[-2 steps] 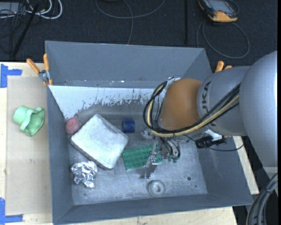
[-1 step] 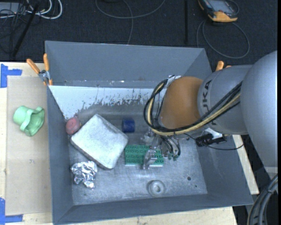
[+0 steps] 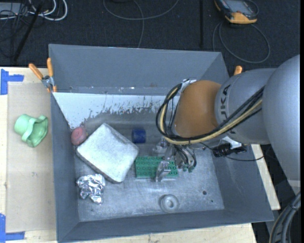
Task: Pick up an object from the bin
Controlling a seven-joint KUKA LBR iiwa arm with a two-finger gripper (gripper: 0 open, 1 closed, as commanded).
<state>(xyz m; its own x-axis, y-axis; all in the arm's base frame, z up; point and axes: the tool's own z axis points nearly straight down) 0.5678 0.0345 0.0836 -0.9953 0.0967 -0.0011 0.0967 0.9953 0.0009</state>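
Note:
My gripper (image 3: 165, 167) hangs low in the middle of the bin, under the arm's orange cover. It is at the right end of a flat green studded block (image 3: 146, 166) that lies on the bin floor, and it overlaps the block's right edge. A small blue cylinder (image 3: 138, 135) lies just up and left of it. A round grey disc (image 3: 168, 202) rests on the floor below it, near the front wall.
A white rectangular sponge-like pad (image 3: 107, 152) lies left of the green block, almost touching it. A pink ball (image 3: 78, 135) sits at the pad's upper left corner. Crumpled foil (image 3: 91, 187) lies in the front left. The arm reaches in over the right wall.

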